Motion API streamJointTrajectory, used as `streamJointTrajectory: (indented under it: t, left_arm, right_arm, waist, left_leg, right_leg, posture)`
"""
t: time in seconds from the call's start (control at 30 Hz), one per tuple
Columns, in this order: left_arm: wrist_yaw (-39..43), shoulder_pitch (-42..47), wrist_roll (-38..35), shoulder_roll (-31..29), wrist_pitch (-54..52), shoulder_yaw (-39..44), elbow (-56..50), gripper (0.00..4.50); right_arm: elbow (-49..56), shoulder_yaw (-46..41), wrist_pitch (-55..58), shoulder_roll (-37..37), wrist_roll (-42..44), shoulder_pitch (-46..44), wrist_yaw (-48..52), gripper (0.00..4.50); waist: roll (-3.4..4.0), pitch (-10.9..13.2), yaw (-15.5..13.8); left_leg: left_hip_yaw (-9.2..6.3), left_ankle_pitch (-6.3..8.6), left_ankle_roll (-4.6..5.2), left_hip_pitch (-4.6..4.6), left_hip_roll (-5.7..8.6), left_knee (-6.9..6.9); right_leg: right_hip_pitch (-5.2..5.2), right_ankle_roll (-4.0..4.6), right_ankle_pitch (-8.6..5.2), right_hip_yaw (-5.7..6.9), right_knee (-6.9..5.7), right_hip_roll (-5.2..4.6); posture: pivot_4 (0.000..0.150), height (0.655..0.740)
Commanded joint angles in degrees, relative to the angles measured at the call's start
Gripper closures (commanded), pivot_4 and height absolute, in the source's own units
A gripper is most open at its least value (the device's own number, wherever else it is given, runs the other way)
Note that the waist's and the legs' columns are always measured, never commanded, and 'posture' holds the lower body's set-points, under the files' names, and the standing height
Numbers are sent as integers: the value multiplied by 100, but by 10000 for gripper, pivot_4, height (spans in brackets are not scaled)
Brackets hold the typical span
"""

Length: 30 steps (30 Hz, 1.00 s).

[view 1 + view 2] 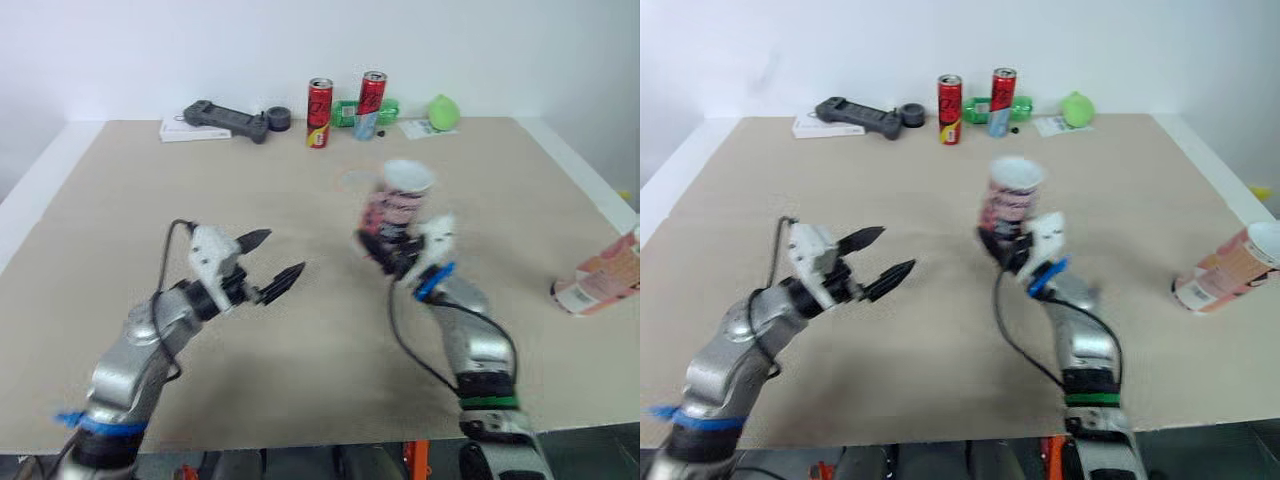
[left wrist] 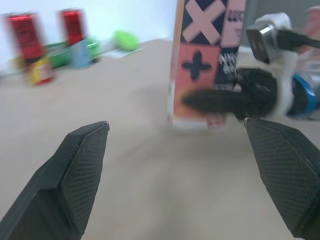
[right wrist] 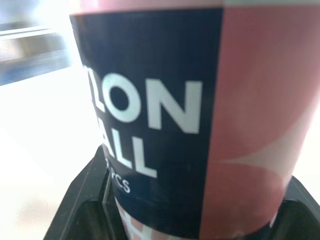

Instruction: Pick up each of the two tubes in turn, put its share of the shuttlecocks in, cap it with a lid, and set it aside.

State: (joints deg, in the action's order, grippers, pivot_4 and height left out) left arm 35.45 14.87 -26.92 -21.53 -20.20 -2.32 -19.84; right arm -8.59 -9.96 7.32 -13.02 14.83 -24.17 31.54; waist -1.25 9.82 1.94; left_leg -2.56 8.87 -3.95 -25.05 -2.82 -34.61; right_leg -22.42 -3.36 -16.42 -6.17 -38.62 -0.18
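The robot's left gripper (image 1: 284,251) with two black pointy fingers is close to us, on the left. Its fingers are spread wide apart and there is nothing between them. It hangs over the big tan table (image 1: 120,200).

The right gripper (image 1: 388,252) is near the middle of the table. Its black fingers are squeezed tight on the low part of a tall pink and dark blue cardboard tube (image 1: 400,200) with white letters. This tube stands nearly straight up. I cannot tell if its bottom touches the table.

A second pink tube (image 1: 600,280) stands upright, far off by the table's right edge.

At the back of the table stand two red drink cans (image 1: 319,100). A black handheld controller (image 1: 225,120) lies to their left, and a round green thing (image 1: 443,112) sits to their right.
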Motion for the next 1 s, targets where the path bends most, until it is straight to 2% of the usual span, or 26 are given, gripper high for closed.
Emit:
streamJointTrajectory:
  t: [0.03, 0.23, 0.33, 0.53, 0.77, 0.93, 1.0]
  left_arm:
    - [286, 724, 214, 399, 203, -527, 724, 0]
    - [792, 1593, 612, 961, 585, -1194, 1746, 0]
    - [900, 1825, 636, 1215, 693, -1244, 1982, 0]
    - [992, 1520, 756, 1259, 690, -1375, 1799, 0]
    - [979, 1314, 833, 1200, 634, -1387, 1602, 0]
    - [949, 1376, 854, 1168, 642, -1286, 1662, 0]
    - [920, 1382, 857, 1153, 665, -1221, 1687, 0]
  right_arm:
    - [244, -680, 42, -226, -157, 157, -1084, 18782]
    - [-559, -1275, -338, -494, -354, -1, -2116, 18782]
    - [-1113, -1473, -644, -606, -353, -166, -2472, 18782]
    - [-1930, -1520, -1221, -733, -398, -337, -2814, 18782]
    - [-2239, -1458, -1425, -689, -354, -280, -2793, 18782]
    - [-1952, -1404, -1343, -608, -230, -68, -2629, 361]
    - [-1753, -1399, -1287, -593, -182, 53, -2609, 361]
  waist:
    - [0, 0, 11]
    - [4, 1, 91]
    - [5, 1, 83]
    - [12, -1, 97]
    - [12, -1, 86]
    - [12, -1, 86]
    - [13, -1, 86]
  left_leg:
    - [0, -1, 2, 1, -3, 2]
    - [5, -2, 5, 4, 2, 7]
    - [6, -6, 11, 4, 10, 5]
    - [8, -6, 13, 9, 12, 10]
    - [8, -14, 25, 12, 13, 2]
    - [5, -21, 35, 22, 15, 4]
    - [5, -21, 36, 24, 15, 6]
  right_leg:
    - [1, 3, 2, -1, -1, 2]
    - [-6, 10, -1, -14, -17, 3]
    - [-2, 8, 0, -14, -19, -3]
    - [-2, 7, -2, -19, -20, -6]
    - [8, 0, 4, -19, -23, -7]
    - [17, -5, 4, -19, -23, -5]
    - [16, -4, 4, -20, -25, -4]
  posture:
    - [1500, 7400]
    - [1500, 7400]
    - [1500, 7400]
    - [1500, 7400]
    - [1500, 7400]
    - [1500, 7400]
    - [1500, 7400]
